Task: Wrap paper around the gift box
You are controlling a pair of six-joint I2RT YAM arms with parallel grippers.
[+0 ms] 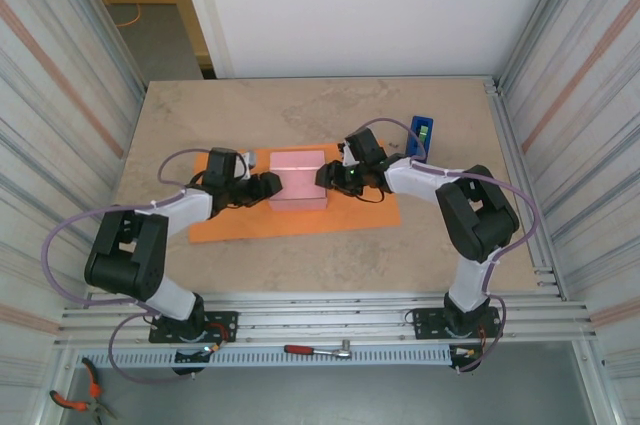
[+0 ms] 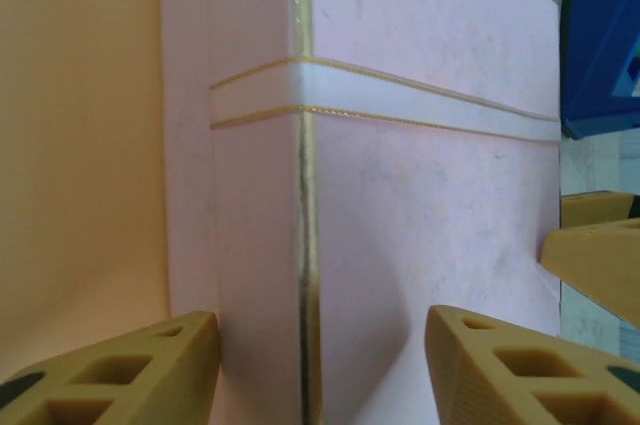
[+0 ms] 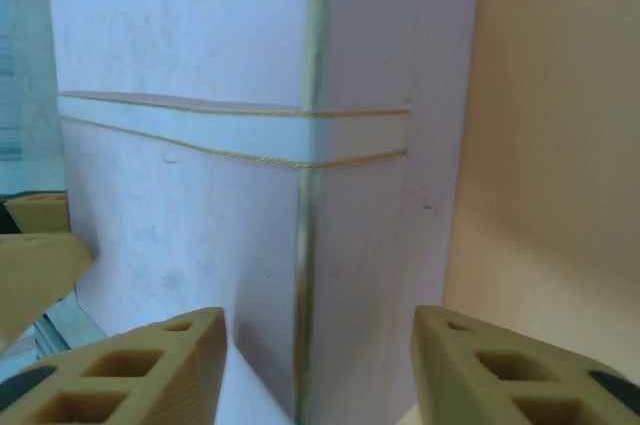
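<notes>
The pale pink gift box [image 1: 297, 173] with a white, gold-edged ribbon lies on the bright orange paper [image 1: 240, 223], which is spread flat on the table. My left gripper [image 1: 262, 185] is at the box's left side and my right gripper [image 1: 325, 177] is at its right side. In the left wrist view the left gripper [image 2: 320, 345] stands open, its tan fingers either side of the box's [image 2: 420, 195] gold-trimmed edge, with paper [image 2: 80, 145] beside it. The right gripper [image 3: 318, 345] is open the same way over the opposite edge of the box [image 3: 200, 175], next to the paper [image 3: 550, 145].
A blue tape dispenser [image 1: 421, 137] stands upright behind the right gripper, close to the paper's far right corner, and shows as the blue dispenser [image 2: 600, 55]. A ratchet wrench [image 1: 318, 350] and pliers [image 1: 75, 400] lie below the table's near edge. Ribbed walls close in both sides.
</notes>
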